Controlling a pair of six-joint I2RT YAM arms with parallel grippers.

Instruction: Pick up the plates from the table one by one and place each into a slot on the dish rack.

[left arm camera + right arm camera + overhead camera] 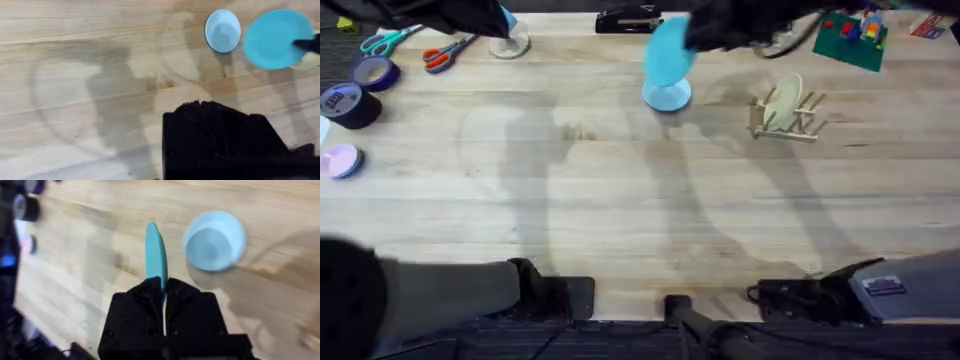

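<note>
My right gripper [162, 287] is shut on the teal plate [156, 255], held edge-up above the table [620, 200]. From overhead that plate [670, 52] hangs near the far edge under the dark right gripper [705, 35]. The light sky-blue plate [667, 95] lies flat on the wood just below it, also seen as a pale disc [215, 240]. The dish rack [798, 122] stands to the right with a cream-yellow plate [782, 100] upright in a slot. My left gripper [200, 107] hovers over bare wood, shut on nothing, with both plates [222, 31] [275, 39] ahead of it.
Along the far left lie teal scissors [390, 40], orange scissors [445, 52], two tape rolls [375, 72] [345, 103] and a pink disc [340, 160]. A black stapler [625, 20] and a green brick board [850, 40] sit at the far edge.
</note>
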